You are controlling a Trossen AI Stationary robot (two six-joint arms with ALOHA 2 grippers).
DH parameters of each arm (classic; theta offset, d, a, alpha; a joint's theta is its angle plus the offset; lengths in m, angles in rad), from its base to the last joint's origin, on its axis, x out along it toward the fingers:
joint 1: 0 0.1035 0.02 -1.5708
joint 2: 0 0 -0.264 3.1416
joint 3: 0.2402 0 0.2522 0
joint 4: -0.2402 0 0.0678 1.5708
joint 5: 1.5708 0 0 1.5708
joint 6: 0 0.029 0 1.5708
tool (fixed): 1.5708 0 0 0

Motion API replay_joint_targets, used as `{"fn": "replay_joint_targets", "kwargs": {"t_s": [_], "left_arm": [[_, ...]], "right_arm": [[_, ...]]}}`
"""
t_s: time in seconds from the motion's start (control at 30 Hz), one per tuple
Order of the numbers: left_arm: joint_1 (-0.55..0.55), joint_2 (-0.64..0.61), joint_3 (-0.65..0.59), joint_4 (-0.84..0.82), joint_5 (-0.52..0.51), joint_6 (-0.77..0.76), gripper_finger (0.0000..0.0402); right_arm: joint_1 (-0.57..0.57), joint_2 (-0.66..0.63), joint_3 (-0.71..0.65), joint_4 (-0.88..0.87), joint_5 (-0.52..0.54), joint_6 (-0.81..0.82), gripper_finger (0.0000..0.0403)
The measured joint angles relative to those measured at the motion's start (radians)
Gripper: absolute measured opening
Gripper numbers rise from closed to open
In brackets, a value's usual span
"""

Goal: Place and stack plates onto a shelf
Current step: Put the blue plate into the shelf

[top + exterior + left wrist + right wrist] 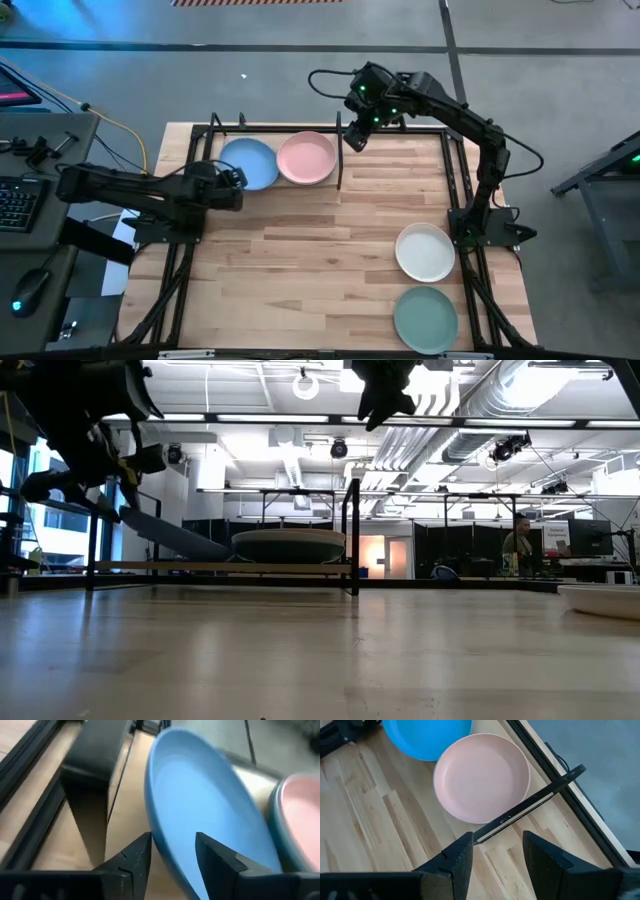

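Observation:
The blue plate [252,160] is tilted over the shelf's [200,567] left half, with my left gripper [238,180] at its left rim. The pink plate [306,158] lies flat on the shelf's right half. In the left wrist view a darker rim [274,822] shows under the pink plate. My right gripper [355,138] hangs open and high over the shelf's right end rod [530,805], touching nothing. The white plate [425,251] and the sage green plate [425,318] lie flat on the table near its right edge. My left gripper [172,850] stands part open around the blue plate's left rim [165,845], one finger [215,855] by the inner face and one finger [137,857] by the underside. It comes at a slant from the table's left. The left rim is raised; the opposite edge [222,553] is down at the shelf board.
Black frame rods run along the table's left and right edges [462,190]. The shelf's upright posts [353,530] stand around the board. A wide bare stretch of table top [300,270] lies between the shelf and the near edge. A keyboard and cables lie left of the table.

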Motion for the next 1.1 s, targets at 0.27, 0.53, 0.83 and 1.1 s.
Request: {"fn": "replay_joint_targets", "kwargs": {"t_s": [0.27, 0.53, 0.83, 1.1], "left_arm": [[0.0, -0.082, 0.0, -0.091, 0.05, 0.071, 0.0147], [0.0, -0.169, 0.0, -0.087, 0.085, 0.173, 0.0147], [0.0, -0.207, 0.071, -0.055, 0.133, 0.309, 0.0147], [-0.001, -0.174, 0.106, 0.138, 0.417, 0.642, 0.0108]], "right_arm": [[0.0, 0.0, 0.0, 0.02, 0.0, 0.018, 0.0151], [0.0, 0.0, 0.0, 0.052, 0.0, 0.036, 0.0151], [0.002, 0.0, 0.0, 0.051, 0.0, 0.059, 0.0151], [0.002, 0.0, 0.0, 0.035, -0.037, 0.052, 0.0151]]}}
